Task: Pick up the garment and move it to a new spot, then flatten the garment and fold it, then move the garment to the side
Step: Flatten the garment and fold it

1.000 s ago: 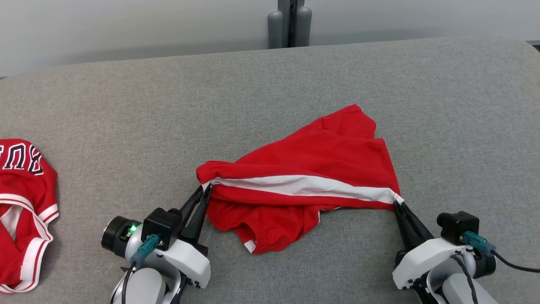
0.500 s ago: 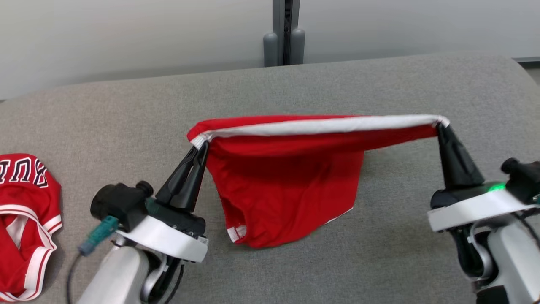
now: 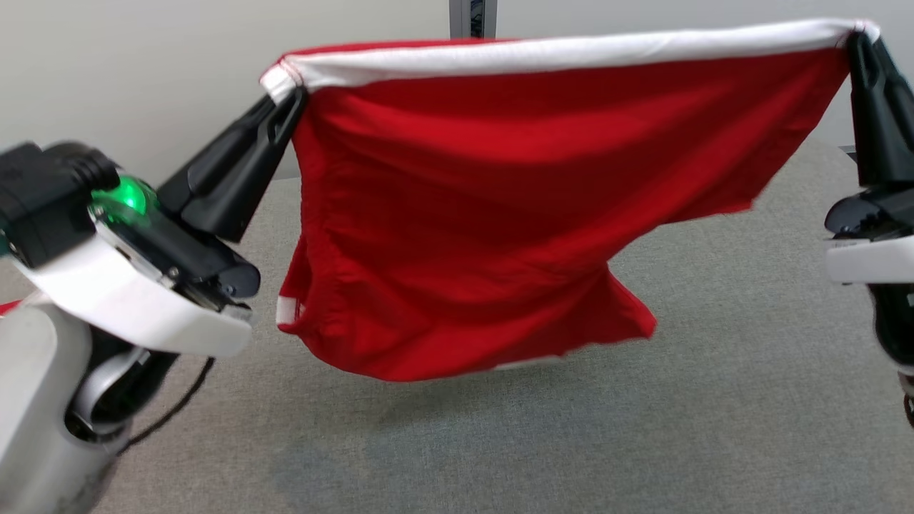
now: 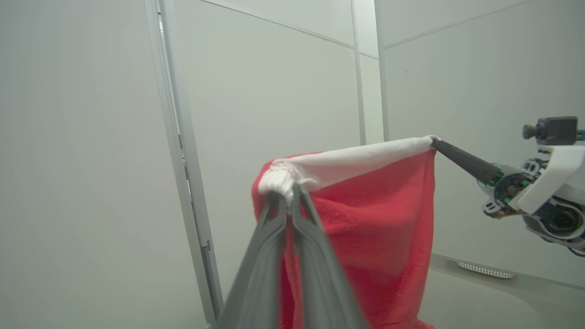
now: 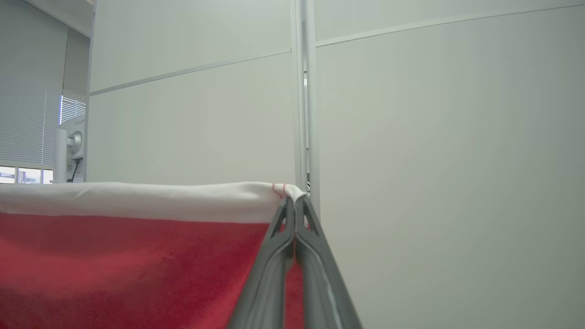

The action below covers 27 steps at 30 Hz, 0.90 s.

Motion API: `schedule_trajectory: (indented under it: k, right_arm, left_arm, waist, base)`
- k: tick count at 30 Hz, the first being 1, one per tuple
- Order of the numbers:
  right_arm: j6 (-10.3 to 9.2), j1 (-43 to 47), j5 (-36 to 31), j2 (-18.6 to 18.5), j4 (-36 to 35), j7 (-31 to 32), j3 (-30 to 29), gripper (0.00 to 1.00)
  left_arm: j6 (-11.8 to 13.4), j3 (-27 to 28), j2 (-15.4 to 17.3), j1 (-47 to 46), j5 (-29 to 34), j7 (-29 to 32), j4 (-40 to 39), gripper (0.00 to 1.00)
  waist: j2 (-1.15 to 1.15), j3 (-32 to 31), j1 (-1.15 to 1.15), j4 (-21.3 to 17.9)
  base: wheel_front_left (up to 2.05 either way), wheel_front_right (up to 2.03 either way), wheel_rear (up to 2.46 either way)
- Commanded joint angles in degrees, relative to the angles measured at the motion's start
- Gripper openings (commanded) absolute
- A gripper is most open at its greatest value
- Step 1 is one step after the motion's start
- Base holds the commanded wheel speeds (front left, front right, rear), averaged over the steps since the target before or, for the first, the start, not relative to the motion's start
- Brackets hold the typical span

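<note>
The red shorts hang clear of the grey fabric surface, stretched taut along their white stripe across twelve o'clock in the head view. The left gripper pinches the stripe's end at ten o'clock. The right gripper is clamped on the opposite end at two o'clock.

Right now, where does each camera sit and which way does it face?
Head view: on the head, facing down at the grey surface; left gripper and right gripper hold the red garment.
Left wrist view: along the left gripper toward the wall; right gripper shows too.
Right wrist view: along the right gripper toward the wall.
Shared: the garment's white band.
</note>
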Motion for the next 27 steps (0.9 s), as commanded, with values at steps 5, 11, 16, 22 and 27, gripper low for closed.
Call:
schedule_trajectory:
  k: [5, 11, 16, 22, 27]
  right_arm:
    - [0.01, -5.7, 2.5, -3.2, 1.6, 1.2, 3.4, 0.0]
    - [0.01, -17.3, 7.8, -2.9, 6.9, 3.2, 8.3, 0.0]
    - [0.01, -30.9, 8.2, -0.3, 16.1, 2.9, 12.8, 0.0]
    - [0.01, -49.0, 6.6, 6.1, 30.8, 0.5, 14.4, 0.0]
    - [0.01, -62.0, 2.5, 11.8, 37.8, -0.3, 9.3, 0.0]
  left_arm:
    - [-0.1, -3.0, 2.8, -7.1, -1.2, 1.4, 1.8, 0.0]
    - [-0.1, -6.8, 2.9, -18.5, -0.9, 0.4, 10.2, 0.0]
    - [-0.1, -9.9, 0.9, -31.4, 1.4, -1.8, 21.9, 0.0]
    - [-0.1, -14.1, -2.5, -48.3, 6.5, -7.3, 37.6, 0.0]
    - [0.5, -14.7, -6.2, -62.1, 12.8, -13.9, 50.6, 0.0]
  waist:
    - [0.0, 0.7, 0.0, 0.0]
    - [0.0, 7.3, 0.0, -0.1]
    - [0.0, 15.7, 0.0, -0.4]
    - [0.0, 25.4, 0.0, -1.0]
    - [0.0, 33.2, 0.0, -1.9]
  base:
    - [0.0, 0.0, 0.0]
    - [0.0, 0.0, 0.0]
    - [0.0, 0.0, 0.0]
    - [0.0, 0.0, 0.0]
    - [0.0, 0.0, 0.0]
